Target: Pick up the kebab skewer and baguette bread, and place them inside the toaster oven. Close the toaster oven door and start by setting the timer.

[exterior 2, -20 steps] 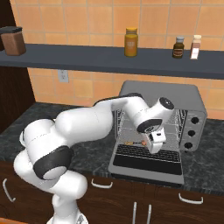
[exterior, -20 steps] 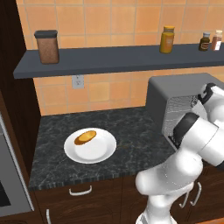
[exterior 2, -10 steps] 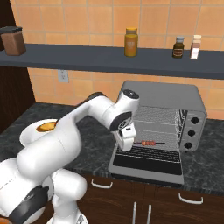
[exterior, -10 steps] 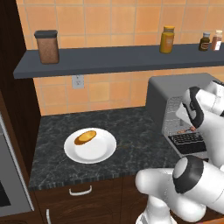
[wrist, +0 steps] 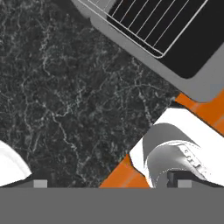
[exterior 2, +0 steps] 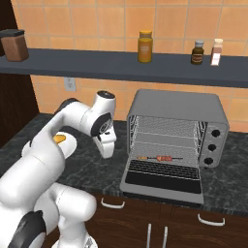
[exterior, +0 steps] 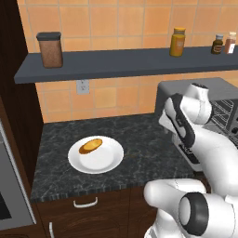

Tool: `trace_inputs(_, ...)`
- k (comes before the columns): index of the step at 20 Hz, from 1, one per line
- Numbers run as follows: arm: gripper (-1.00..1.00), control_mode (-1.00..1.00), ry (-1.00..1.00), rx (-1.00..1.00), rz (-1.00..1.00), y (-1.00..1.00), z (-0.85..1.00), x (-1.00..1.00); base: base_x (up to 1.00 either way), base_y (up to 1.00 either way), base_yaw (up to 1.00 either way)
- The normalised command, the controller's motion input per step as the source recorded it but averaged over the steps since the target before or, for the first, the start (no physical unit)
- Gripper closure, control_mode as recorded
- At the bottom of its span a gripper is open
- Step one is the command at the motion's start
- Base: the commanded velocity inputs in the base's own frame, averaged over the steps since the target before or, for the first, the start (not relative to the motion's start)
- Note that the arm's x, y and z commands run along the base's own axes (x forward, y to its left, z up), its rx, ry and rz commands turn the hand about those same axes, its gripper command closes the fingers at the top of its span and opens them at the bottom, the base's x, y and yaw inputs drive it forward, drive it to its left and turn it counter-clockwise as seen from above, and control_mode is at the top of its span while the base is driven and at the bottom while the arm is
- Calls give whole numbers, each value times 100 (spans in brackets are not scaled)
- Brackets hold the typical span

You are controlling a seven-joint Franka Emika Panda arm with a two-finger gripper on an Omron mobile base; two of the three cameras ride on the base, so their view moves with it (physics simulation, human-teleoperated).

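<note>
Baguette bread point(exterior: 90, 146) is your next pick: it lies on the left part of the white plate point(exterior: 104, 161) on the dark table point(exterior: 139, 139), well apart from the toaster oven point(exterior 2: 175, 104). You can see the kebab skewer point(exterior 2: 158, 158) lying on the lower wire rack inside, and the toaster oven door point(exterior 2: 162, 178) hangs folded down and open.

Your tool point(exterior 2: 107, 147) hangs between plate and oven, pointing down over bare table, its jaws spread wide and holding nothing. Judging by that, the skewer half is done and the bread is the step in hand.

Carry the tool across to the plate before you lower it. Line the jaws across the loaf's short width, not its length, and come down centred so that both fingers meet its sides together. The loaf is small and rounded, so it may roll or slide on the smooth plate if one finger touches first. Close gently, then lift straight up clear of the rim.
</note>
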Motion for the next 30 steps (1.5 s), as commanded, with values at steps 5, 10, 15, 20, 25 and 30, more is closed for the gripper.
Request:
trace_inputs(5, -100, -100, 0, 0, 0, 100, -2, 47, 0, 0, 0)
trace_inputs(10, -100, -100, 1, 0, 3, 100, 0, 55, 0, 0, 0)
trace_inputs(15, -100, -100, 0, 0, 8, 100, -17, 39, 0, 0, 0)
trace_inputs(20, -100, -100, 0, 1, 12, 94, -20, 25, 0, 0, 0)
trace_inputs(25, -100, -100, 0, 2, 10, 75, -32, 49, 0, 0, 0)
trace_inputs(30, -100, -100, 0, 1, 10, 19, -24, 65, 0, 0, 0)
